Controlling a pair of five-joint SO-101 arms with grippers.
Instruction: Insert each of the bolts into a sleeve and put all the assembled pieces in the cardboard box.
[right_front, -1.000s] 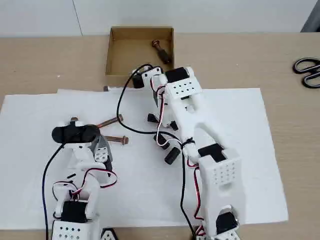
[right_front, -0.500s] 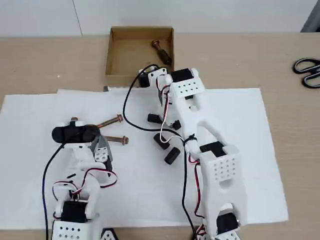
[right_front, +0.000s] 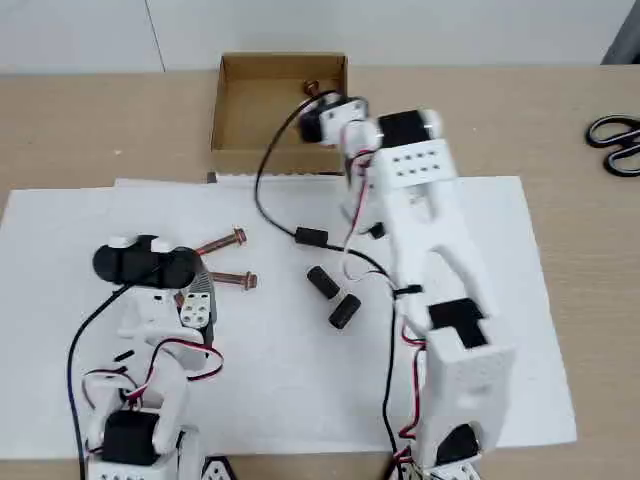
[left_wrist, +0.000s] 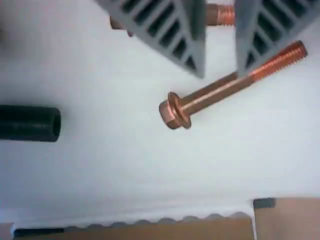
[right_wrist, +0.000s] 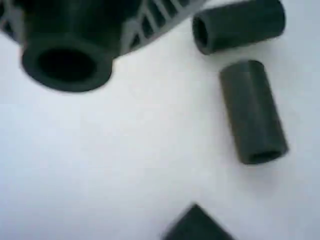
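Two copper bolts (right_front: 220, 243) (right_front: 234, 280) lie on the white paper just beyond my left gripper (right_front: 200, 297). That gripper (left_wrist: 221, 65) is open, and the nearer bolt (left_wrist: 220, 92) lies slanted under its tips. Three black sleeves (right_front: 312, 237) (right_front: 322, 281) (right_front: 344, 311) rest mid-paper. My right gripper (right_wrist: 70, 55) is shut on a fourth black sleeve (right_wrist: 66, 64), seen end-on, above two loose sleeves (right_wrist: 239, 25) (right_wrist: 254, 117). The right arm (right_front: 420, 175) stretches towards the cardboard box (right_front: 232, 100). A bolt in a sleeve (right_front: 312, 89) lies in the box, partly hidden.
Scissors (right_front: 615, 140) lie at the far right on the bare table. A black cable (right_front: 262, 185) loops from the right wrist across the paper past the sleeves. A small grey piece (right_front: 212, 178) sits at the paper's far edge by the box.
The right arm has swung away and to the right, its wrist now over the box's near right corner. The left arm's wrist shifted slightly left. Bolts and loose sleeves stayed put.
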